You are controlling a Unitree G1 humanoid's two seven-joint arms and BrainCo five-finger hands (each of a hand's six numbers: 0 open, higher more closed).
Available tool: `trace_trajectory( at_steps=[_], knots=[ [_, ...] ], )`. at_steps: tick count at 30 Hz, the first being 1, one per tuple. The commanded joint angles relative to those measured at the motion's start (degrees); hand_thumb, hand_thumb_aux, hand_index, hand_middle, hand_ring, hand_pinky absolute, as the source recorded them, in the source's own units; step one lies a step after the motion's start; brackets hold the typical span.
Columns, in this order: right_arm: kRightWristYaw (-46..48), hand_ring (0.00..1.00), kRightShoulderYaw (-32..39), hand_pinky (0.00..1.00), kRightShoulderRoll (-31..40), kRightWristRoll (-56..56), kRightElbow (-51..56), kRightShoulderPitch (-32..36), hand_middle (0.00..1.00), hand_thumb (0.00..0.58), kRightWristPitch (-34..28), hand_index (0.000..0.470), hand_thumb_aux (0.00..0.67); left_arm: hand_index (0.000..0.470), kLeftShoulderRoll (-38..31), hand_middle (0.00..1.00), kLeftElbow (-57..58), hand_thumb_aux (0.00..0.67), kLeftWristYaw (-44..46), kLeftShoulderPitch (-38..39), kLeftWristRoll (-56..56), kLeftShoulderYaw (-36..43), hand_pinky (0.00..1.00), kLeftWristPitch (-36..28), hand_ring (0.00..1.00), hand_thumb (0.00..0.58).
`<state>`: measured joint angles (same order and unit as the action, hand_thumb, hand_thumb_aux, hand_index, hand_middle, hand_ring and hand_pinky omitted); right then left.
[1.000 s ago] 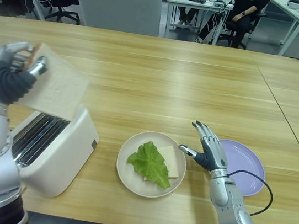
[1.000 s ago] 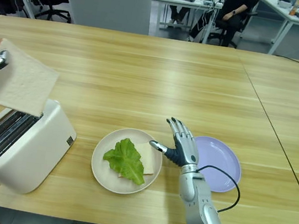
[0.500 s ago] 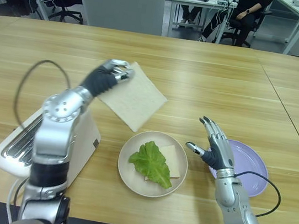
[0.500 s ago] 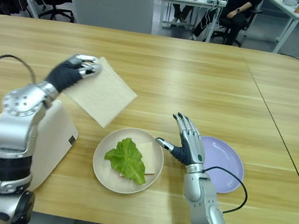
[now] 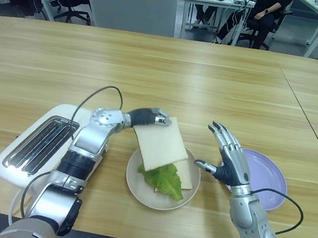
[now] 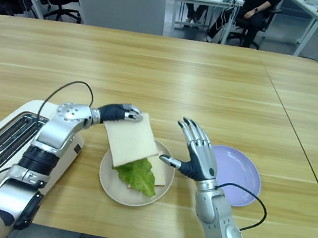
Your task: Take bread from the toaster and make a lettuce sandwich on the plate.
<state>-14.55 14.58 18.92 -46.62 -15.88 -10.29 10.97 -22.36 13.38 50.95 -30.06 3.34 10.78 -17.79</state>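
My left hand is shut on the far edge of a white bread slice. The slice tilts down over the beige plate. Under it lie a green lettuce leaf and a bottom bread slice; whether the held slice rests on the lettuce I cannot tell. My right hand stands open, fingers spread and upright, just right of the plate. The white toaster sits at the left with its two slots showing no bread.
A purple plate lies on the wooden table right of my right hand, partly behind it. A black cable loops from my left arm above the toaster. Desks and chairs stand in the room beyond the table's far edge.
My left hand has carried the bread slice from high above the toaster rightward and down to above the plate, over the lettuce. My right hand has stayed open beside the plate.
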Motion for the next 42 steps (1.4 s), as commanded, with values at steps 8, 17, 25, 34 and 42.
trace_trajectory(
  at_steps=[8, 17, 25, 34, 42],
  knots=[
    [0.9, 0.00, 5.4, 0.00, 1.5, -5.2, -1.2, -2.6, 0.00, 0.000, 4.6, 0.000, 0.000, 0.460, 4.4, 1.00, 11.4, 0.670, 6.6, -1.9, -0.2, 4.6, 1.00, 8.3, 1.00, 0.580],
    [2.5, 0.00, 10.3, 0.00, 1.6, -6.2, -0.1, -4.1, 0.00, 0.000, 7.3, 0.000, 0.000, 0.460, 9.6, 1.00, 23.3, 0.670, 5.8, -7.0, -2.3, 5.9, 1.00, 14.8, 1.00, 0.580],
    [4.3, 0.00, 10.6, 0.00, 1.6, -5.5, 1.5, -2.5, 0.00, 0.000, 7.4, 0.000, 0.000, 0.460, 12.3, 1.00, 31.4, 0.670, 2.2, -9.1, -5.0, 6.0, 1.00, 19.8, 1.00, 0.580],
    [7.4, 0.00, 10.2, 0.00, 2.2, -4.5, 2.0, -1.9, 0.00, 0.000, 6.5, 0.000, 0.000, 0.460, 12.0, 1.00, 29.2, 0.670, 0.1, -8.6, -7.6, 7.3, 1.00, 20.3, 1.00, 0.580],
    [14.2, 0.00, 11.6, 0.00, 3.2, -1.7, 8.9, 2.6, 0.00, 0.000, 6.2, 0.000, 0.000, 0.460, 9.7, 1.00, 25.9, 0.670, -0.4, -6.7, -7.8, 6.4, 1.00, 19.7, 1.00, 0.580]
  ],
)
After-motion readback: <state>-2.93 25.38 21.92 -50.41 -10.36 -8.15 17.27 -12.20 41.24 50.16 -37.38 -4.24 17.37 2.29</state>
